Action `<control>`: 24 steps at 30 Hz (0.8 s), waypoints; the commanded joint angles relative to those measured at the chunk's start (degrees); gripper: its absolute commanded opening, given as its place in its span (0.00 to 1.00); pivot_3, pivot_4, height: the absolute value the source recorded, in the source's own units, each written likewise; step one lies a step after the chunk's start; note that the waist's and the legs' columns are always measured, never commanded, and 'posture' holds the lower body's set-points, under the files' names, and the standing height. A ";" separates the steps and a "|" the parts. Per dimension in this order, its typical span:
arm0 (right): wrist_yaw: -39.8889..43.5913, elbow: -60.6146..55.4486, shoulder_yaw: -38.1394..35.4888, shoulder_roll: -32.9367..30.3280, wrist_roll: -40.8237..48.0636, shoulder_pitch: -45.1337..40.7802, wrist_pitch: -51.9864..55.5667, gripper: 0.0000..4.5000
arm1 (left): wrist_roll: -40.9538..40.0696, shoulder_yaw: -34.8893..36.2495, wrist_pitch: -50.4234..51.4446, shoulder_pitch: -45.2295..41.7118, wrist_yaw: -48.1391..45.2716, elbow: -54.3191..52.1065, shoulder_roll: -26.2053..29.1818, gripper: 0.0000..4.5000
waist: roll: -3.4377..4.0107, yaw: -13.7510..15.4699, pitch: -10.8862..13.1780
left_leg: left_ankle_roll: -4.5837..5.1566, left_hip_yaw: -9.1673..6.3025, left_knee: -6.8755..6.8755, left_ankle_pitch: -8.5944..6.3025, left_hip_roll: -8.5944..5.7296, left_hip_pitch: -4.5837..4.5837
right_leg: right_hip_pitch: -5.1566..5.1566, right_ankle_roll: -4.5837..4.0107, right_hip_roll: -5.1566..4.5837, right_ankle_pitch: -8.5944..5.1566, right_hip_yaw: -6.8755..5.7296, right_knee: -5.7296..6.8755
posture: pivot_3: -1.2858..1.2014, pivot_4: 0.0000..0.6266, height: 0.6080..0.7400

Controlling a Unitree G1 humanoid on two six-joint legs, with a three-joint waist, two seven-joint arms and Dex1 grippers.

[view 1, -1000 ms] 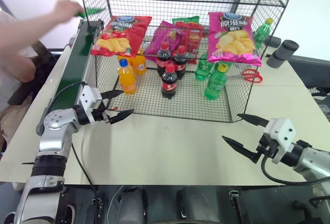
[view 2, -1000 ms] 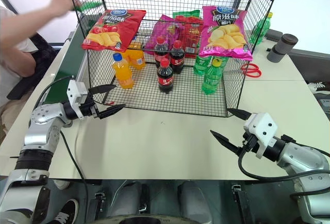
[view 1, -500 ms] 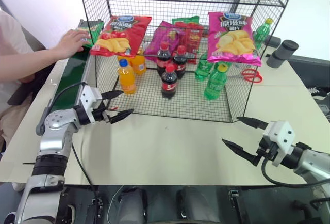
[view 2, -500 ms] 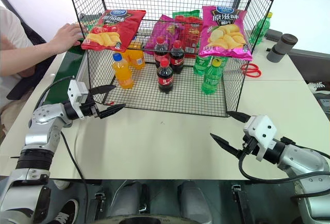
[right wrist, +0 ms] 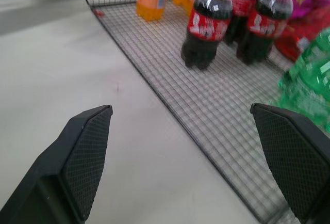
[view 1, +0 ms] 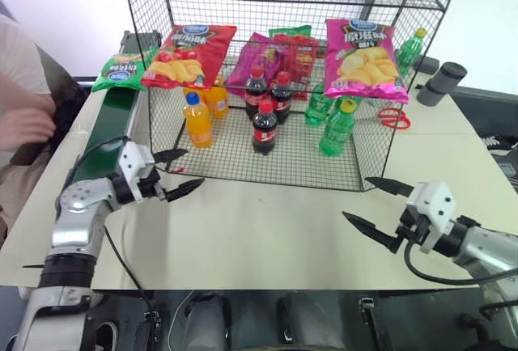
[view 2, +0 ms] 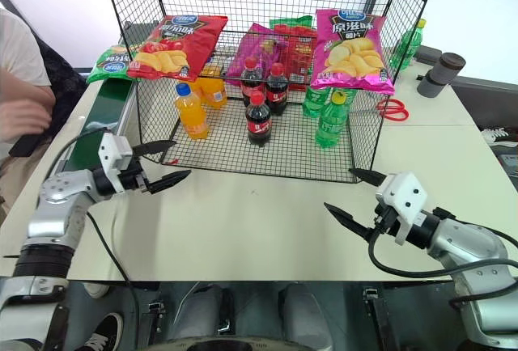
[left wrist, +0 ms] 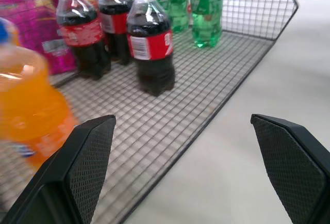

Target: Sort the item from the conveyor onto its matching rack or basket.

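The green chip bag (view 1: 119, 74) lies on the far end of the dark green belt (view 1: 105, 128), at the left side of the table (view 1: 267, 234), just beside the left wall of the big black wire cage (view 1: 283, 68). Nothing is holding the bag. A person's hand (view 1: 24, 127) is off to the left of the belt, well apart from the bag. Inside the cage, a red chip bag (view 1: 188, 54) and a pink chip bag (view 1: 364, 58) hang near the front, and orange bottles (view 1: 197, 120), dark cola bottles (view 1: 265, 116) and green bottles (view 1: 336, 128) stand on the wire floor. The left gripper (view 1: 178, 173) is in the air near the front left corner of the cage, close to the belt, with its two black fingers spread wide and nothing between them. The right gripper (view 1: 379, 212) is over the bare table in front of the cage's right corner, and its fingers are spread wide and empty too
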 commanded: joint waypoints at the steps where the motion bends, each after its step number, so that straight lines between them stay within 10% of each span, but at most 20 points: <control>1: -0.20 -2.63 1.98 0.85 4.85 -3.82 3.07 1.00 | -2.52 3.28 -0.77 3.00 -1.11 -5.01 1.66 1.00 | 0.01 0.06 -0.01 | 0.00 0.01 0.00 0.00 0.00 0.00 | 0.01 0.00 -0.01 0.00 0.00 0.00 | 0.52 0.24 1.00; 24: 5.25 4.01 20.33 7.60 6.72 -23.19 7.25 1.00 | 31.73 23.07 -39.40 30.57 29.18 -10.18 9.65 1.00 | -0.03 0.03 -0.03 | 0.06 0.08 -0.05 -0.03 0.05 -0.02 | -0.03 -0.08 -0.25 0.04 -0.03 -0.09 | 0.52 0.24 1.00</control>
